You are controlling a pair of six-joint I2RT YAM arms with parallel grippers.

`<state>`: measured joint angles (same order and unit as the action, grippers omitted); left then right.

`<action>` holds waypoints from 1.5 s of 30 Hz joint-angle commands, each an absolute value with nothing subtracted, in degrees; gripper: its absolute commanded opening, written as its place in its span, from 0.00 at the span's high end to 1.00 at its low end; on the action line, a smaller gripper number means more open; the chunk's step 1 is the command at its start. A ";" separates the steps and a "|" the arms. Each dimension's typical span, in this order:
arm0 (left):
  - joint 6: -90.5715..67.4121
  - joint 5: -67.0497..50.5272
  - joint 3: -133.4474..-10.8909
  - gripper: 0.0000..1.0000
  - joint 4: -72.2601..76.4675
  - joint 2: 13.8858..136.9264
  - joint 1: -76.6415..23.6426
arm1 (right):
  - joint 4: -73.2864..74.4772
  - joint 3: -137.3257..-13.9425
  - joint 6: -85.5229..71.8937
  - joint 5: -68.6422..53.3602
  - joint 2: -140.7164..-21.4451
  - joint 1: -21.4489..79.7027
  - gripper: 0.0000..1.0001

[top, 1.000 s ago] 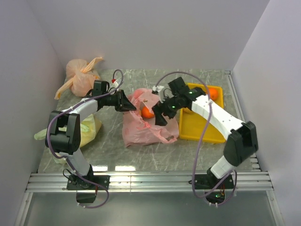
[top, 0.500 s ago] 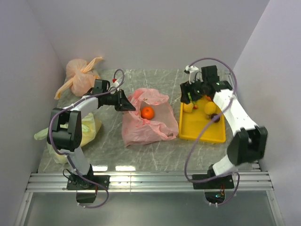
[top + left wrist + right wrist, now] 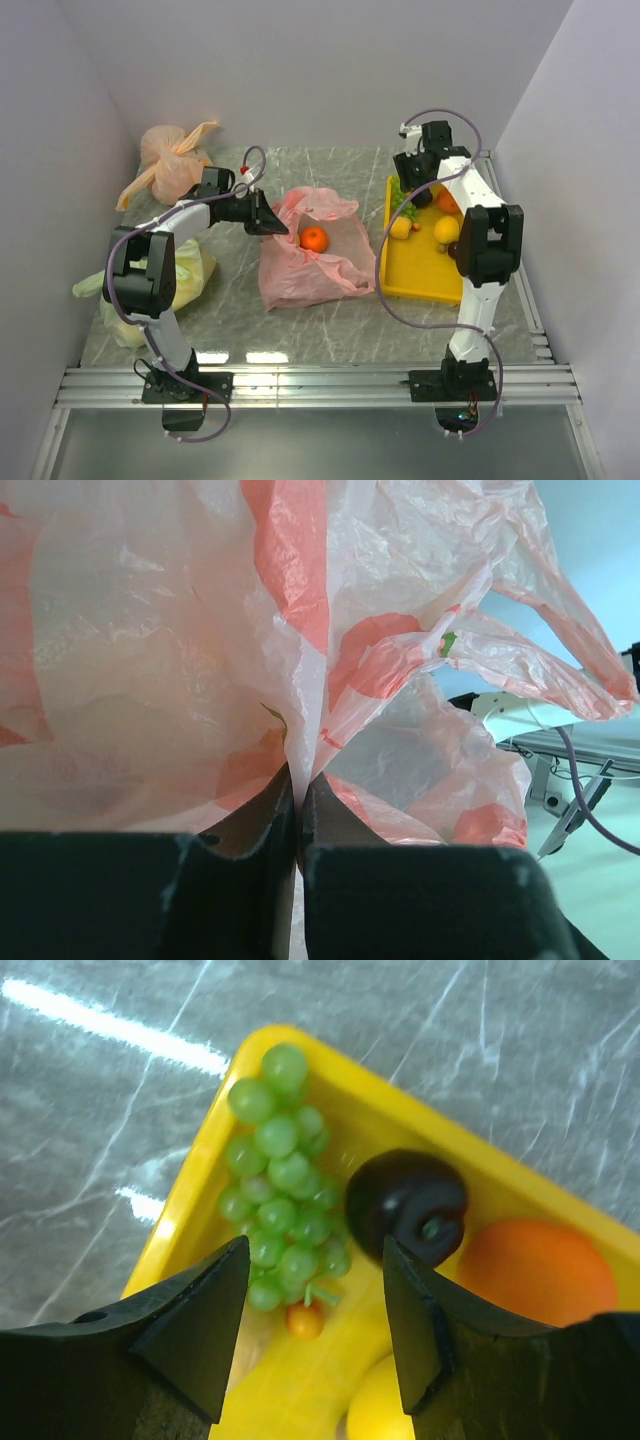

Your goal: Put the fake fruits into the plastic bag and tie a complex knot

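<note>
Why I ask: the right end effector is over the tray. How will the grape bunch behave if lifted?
The grape bunch is many small balls clustered together, so it probably flexes and dangles. The glossy skins look slick; a pinch on one grape may slip. Lumpy, it likely won't roll, unlike the dark plum beside it.

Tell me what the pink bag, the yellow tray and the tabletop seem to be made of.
The plastic bag: thin plastic film, glossy, translucent pink, crinkled all over.
The yellow tray: probably rigid moulded plastic, smooth, with a rounded rim.
The tabletop: grey, veined like marble, polished enough to mirror the lights; real stone or printed laminate, I cannot tell.
</note>
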<state>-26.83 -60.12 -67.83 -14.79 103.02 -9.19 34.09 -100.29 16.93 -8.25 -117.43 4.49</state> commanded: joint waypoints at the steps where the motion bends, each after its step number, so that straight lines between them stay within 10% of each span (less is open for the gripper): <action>1: -24.61 -60.56 -70.14 0.90 -15.73 103.54 -8.97 | 33.66 -107.12 18.54 -9.84 -120.66 4.83 0.39; 21: -22.94 -60.47 -72.86 0.88 -18.54 105.91 -8.17 | 37.96 -107.67 18.37 -10.81 -131.04 4.92 0.45; 26: -22.06 -60.99 -73.56 0.89 -19.51 106.17 -8.00 | 39.37 -106.00 17.49 -12.91 -126.84 4.57 0.69; 29: -22.32 -61.61 -73.65 0.89 -19.60 105.82 -8.00 | 40.78 -104.07 16.79 -16.25 -121.06 4.39 1.00; 45: -27.51 -64.60 -70.31 0.89 -14.85 103.10 -7.91 | 50.52 -84.64 26.62 -36.82 -87.64 8.24 1.00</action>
<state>-26.85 -62.33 -70.85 -17.02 106.21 -8.16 45.95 -86.43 22.11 -30.87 -90.94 5.19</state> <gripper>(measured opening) 0.110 0.076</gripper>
